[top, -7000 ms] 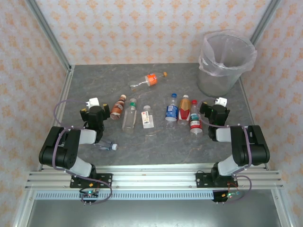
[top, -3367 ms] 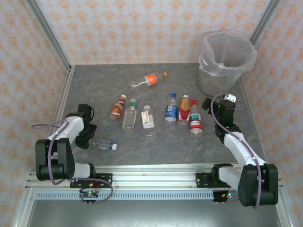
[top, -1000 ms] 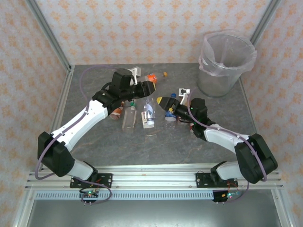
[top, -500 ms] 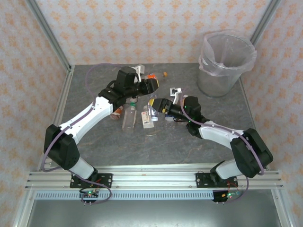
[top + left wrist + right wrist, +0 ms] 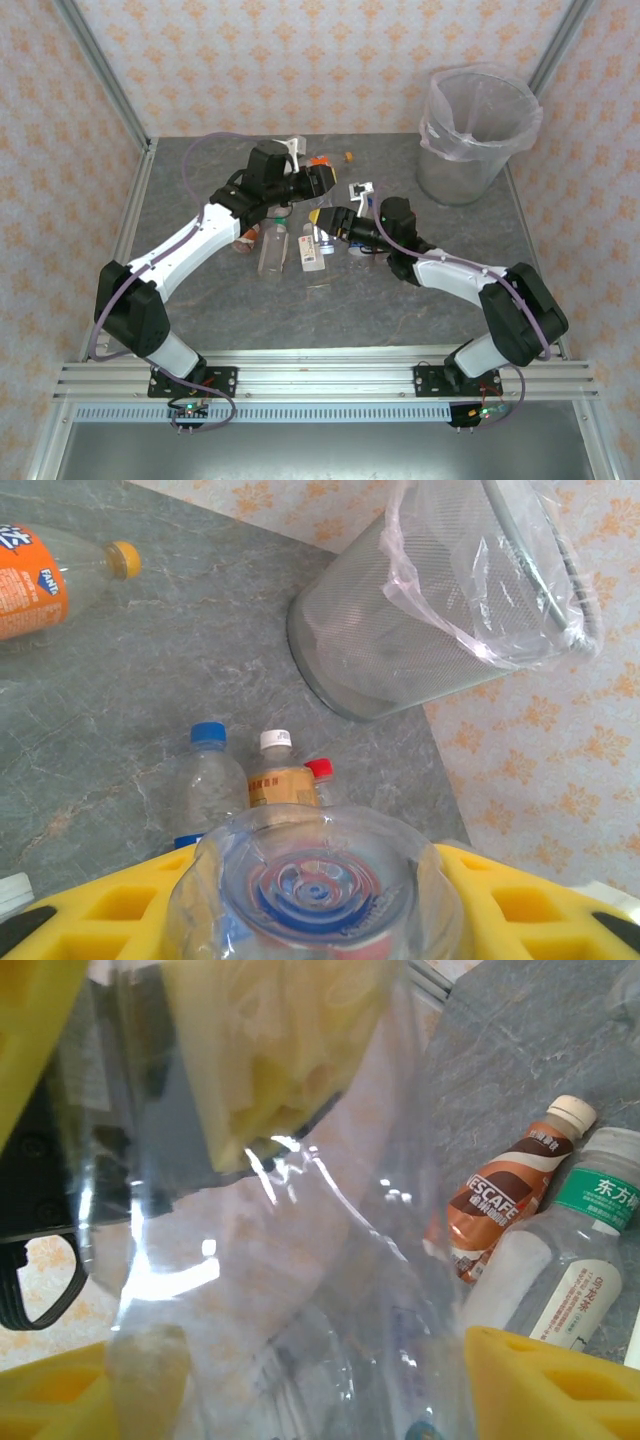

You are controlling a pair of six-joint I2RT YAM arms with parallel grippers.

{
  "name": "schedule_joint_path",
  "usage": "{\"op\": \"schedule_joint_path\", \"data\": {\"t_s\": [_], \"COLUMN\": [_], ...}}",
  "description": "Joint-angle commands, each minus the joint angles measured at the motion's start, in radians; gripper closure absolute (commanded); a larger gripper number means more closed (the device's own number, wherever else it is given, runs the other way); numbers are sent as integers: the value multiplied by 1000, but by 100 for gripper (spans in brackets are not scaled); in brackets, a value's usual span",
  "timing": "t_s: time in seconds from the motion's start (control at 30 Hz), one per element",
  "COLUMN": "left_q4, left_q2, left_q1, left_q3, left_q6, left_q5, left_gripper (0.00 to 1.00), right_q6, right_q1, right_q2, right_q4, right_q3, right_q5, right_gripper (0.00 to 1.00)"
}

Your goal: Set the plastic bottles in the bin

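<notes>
- Plastic bottles: one clear bottle (image 5: 318, 890) hangs above the desk's (image 5: 400, 310) middle, others lie beneath.
- Left hand (image 5: 319, 182) clamps it; right hand (image 5: 323, 219) brackets it, grip uncertain.
- Risk: if the left lets go too early, it drops well short of the far-right-corner bin (image 5: 455, 175).

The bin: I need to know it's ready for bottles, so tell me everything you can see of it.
The bin is a round, tapered grey wastebasket whose wall looks like fine mesh. A crinkly clear plastic bag lines it and folds out over the rim. It stands upright at the far right corner of the table, mouth open. From above its inside looks empty. Nothing but the table touches it.
</notes>
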State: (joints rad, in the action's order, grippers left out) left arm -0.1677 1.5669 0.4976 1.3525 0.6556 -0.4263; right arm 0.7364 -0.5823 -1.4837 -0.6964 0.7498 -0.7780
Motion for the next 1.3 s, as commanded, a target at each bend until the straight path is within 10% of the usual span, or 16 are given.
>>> {"op": "schedule_joint_path", "data": {"t_s": [0.0, 0.3, 0.7, 1.03, 1.27], "left_q4": [23, -27, -70, -190, -132], "left_q2": [8, 35, -48, -169, -237], "left_q1": [9, 9, 7, 3, 0], "left_q3": [43, 99, 113, -25, -166], "left_q6": [-4, 11, 18, -37, -100], "left_q5": [-4, -7, 49, 548, 610], "left_gripper": [53, 47, 0, 0, 0], "right_q6": [-21, -52, -153, -344, -493], "right_q1": [1, 1, 1, 105, 205], "right_q2": [-3, 9, 55, 137, 145], "right_q4": [31, 59, 233, 618, 735], "right_q3": [5, 0, -14, 138, 317], "right_q5": [56, 105, 296, 499, 513], "right_gripper": [35, 50, 62, 63, 62]}}
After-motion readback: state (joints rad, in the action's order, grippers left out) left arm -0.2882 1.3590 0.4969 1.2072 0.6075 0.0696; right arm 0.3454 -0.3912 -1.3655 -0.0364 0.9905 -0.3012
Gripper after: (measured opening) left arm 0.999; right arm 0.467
